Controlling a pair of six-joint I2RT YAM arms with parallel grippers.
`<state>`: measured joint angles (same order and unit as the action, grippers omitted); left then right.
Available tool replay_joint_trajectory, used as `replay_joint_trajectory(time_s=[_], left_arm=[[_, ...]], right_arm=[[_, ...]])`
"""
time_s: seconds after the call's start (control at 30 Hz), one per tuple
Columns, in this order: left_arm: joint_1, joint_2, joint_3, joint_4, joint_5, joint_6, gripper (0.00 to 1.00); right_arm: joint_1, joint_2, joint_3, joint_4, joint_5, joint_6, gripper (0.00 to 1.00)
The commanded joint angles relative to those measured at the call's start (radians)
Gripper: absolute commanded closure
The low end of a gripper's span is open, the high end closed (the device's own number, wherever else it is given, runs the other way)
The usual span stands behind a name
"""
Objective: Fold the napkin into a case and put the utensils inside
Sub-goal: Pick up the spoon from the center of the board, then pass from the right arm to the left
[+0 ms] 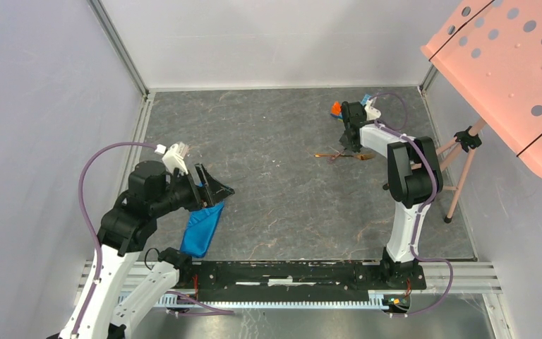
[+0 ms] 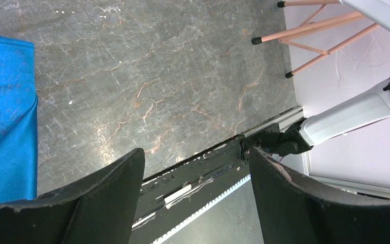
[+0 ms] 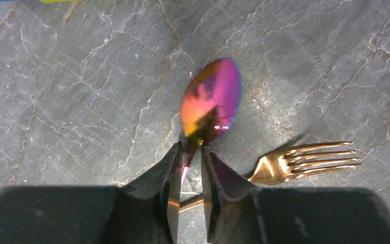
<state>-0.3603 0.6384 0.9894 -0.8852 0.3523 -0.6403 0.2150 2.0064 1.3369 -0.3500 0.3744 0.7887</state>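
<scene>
The napkin (image 1: 201, 232) lies folded as a narrow bright blue case on the table's near left; its edge shows in the left wrist view (image 2: 5, 117). My left gripper (image 1: 212, 189) hovers high above its far end, jaws wide open and empty (image 2: 197, 152). The utensils (image 1: 339, 155) lie at the far right. My right gripper (image 1: 349, 147) is down on them. In the right wrist view it (image 3: 191, 147) pinches the neck of an iridescent gold-purple spoon (image 3: 210, 99). A gold fork (image 3: 304, 157) lies beside it on the right, its handle passing under the fingers.
An orange-and-blue toy block piece (image 1: 336, 108) sits just behind the right gripper. A pink perforated panel (image 1: 508, 63) on a tripod stand (image 1: 459, 176) stands at the right edge. Walls enclose the table; a black rail (image 1: 289, 272) runs along the near edge.
</scene>
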Motion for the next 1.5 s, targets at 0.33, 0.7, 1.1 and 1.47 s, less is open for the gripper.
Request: replay_joint_trajectory(time_s=[0.33, 0.7, 1.1, 1.47], left_arm=[[0.002, 0.025, -0.037, 0.162, 0.058, -0.086, 0.17], [-0.003, 0.128, -0.147, 0.849, 0.342, -0.300, 0.18], [-0.096, 0.188, -0.042, 0.651, 0.074, -0.086, 0.20], [-0.484, 0.366, 0.075, 0.497, -0.575, 0.269, 0.20]], right_arm=[[-0.018, -0.297, -0.204, 0.429, -0.286, -0.214, 1.00], [0.194, -0.530, -0.520, 1.787, -1.343, 0.115, 1.00], [0.430, -0.680, -0.411, 0.632, -0.497, -0.080, 1.00], [0.610, -0.537, -0.128, 0.089, -0.092, 0.117, 1.00]])
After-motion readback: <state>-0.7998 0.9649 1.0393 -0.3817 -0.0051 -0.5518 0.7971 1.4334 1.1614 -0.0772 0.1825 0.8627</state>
